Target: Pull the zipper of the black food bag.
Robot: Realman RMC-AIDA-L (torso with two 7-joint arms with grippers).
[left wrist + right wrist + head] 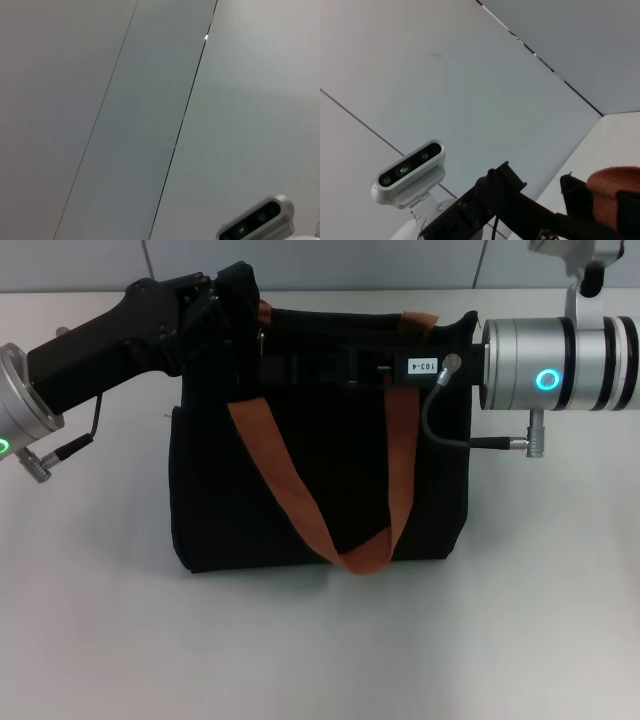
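Both arms already at the top of the black food bag [320, 440]; zipper itself hidden, progress unclear. Cannot tell state of either arm's jaws.

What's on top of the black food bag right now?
Both grippers lie along the top of the black food bag: left gripper at its left corner, right gripper stretched across from the right. They cover the zip track, so the zipper pull isn't visible.
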